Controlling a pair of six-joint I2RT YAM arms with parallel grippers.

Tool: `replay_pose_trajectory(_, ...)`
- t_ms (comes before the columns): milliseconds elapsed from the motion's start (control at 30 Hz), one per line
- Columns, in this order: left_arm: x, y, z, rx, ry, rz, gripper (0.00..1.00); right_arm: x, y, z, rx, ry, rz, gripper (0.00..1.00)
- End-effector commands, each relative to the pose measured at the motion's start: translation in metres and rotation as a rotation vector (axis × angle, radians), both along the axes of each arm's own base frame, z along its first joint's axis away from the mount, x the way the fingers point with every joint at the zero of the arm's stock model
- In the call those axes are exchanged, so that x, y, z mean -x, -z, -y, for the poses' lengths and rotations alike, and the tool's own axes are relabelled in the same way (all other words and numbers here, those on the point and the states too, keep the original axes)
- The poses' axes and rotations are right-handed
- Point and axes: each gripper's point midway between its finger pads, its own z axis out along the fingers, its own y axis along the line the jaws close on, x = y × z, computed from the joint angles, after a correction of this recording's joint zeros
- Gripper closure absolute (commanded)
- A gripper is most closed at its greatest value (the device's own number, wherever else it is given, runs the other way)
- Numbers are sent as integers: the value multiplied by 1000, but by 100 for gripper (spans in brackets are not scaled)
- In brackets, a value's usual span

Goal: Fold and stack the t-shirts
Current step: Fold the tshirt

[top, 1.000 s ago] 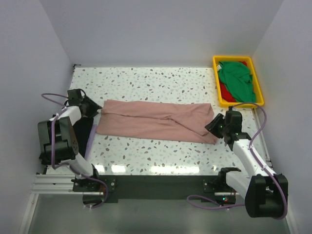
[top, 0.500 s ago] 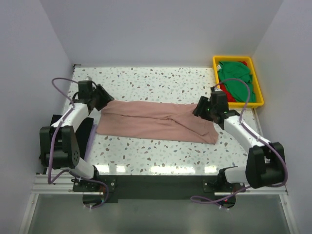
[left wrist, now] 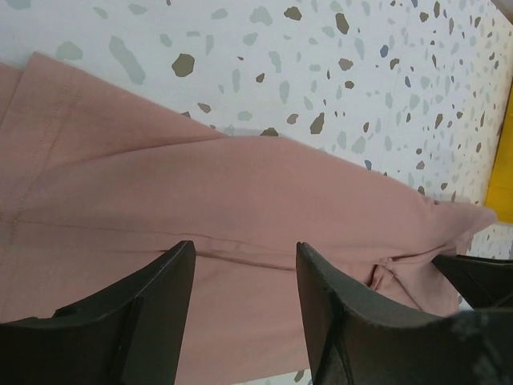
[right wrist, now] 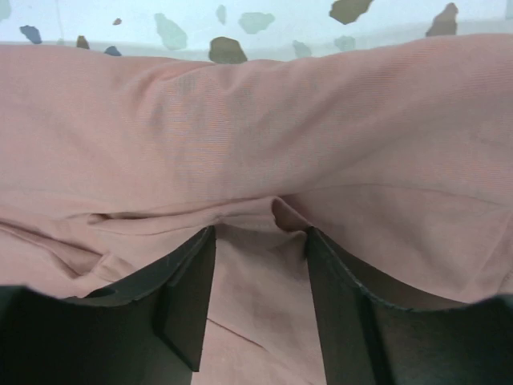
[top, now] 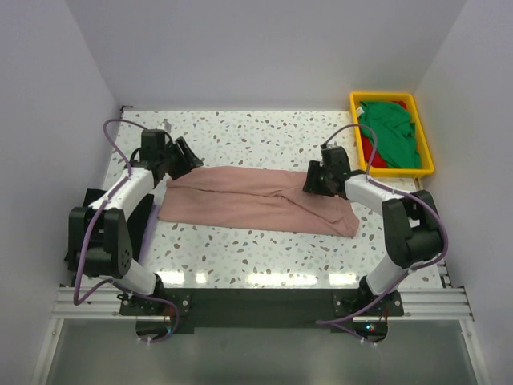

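A dusty pink t-shirt (top: 256,200) lies folded into a long strip across the speckled table. My left gripper (top: 188,156) hangs open over the far edge of its left end. The left wrist view has pink cloth (left wrist: 240,184) below the spread left gripper (left wrist: 243,250), with nothing between the fingers. My right gripper (top: 313,178) stands open over the cloth, inward of the right end. Its jaws straddle a small crease of the pink cloth (right wrist: 256,144) at the right gripper (right wrist: 259,234) without pinching it. A green t-shirt (top: 389,132) covers a red one (top: 367,149). A black one (top: 136,215) lies by the left arm.
The yellow tray (top: 397,172) holding the green and red shirts stands at the back right corner, close behind the right arm. White walls close in the table on three sides. The arms' bases and a metal rail (top: 88,303) line the near edge.
Both arms have swung from the shirt's two ends inward and a little toward the back. Both grippers have opened wider.
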Motion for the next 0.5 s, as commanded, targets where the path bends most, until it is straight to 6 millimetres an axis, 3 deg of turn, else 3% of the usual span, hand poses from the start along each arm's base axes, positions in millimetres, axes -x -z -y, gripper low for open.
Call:
replay_pose_trajectory(0, -5, -19, 6, -1, 47, 59, 42, -28, -29, -12, -4, -10, 120, 48)
replay_pose_trajectory(300, -1, -14, 8, 9, 55, 50, 43, -7, -35, -19, -30, -25, 121, 89)
replay_pose_trajectory(467, 1, -11, 8, 11, 56, 45, 44, 12, -43, -24, -56, -38, 132, 95)
